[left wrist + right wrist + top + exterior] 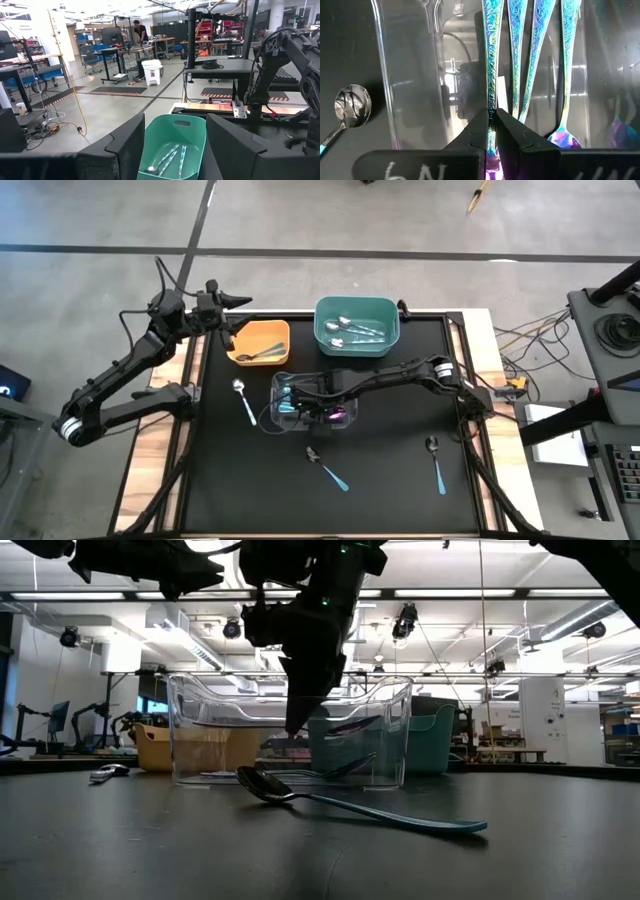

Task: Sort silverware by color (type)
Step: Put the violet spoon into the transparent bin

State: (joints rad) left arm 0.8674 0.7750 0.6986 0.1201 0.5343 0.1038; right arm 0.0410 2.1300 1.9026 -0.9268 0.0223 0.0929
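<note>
Silverware: 1 iridescent spoon (491, 75) pinched in right pincer (492, 131) inside clear bin (283, 385).

Three small silver-bowled spoons with thin light-blue handles (243, 401) (327, 466) (437, 463) are laid flat on the black mat. Iridescent rainbow-handled spoons (515, 55) are laid side by side in the clear bin, several silver spoons (357, 332) in the teal bin, and others (259, 355) in the orange bin.

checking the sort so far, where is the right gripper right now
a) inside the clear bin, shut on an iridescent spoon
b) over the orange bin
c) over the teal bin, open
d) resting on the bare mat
a: the right gripper reaches into the clear bin, its fingers pinched on the handle of an iridescent spoon lying beside other iridescent spoons.
</note>
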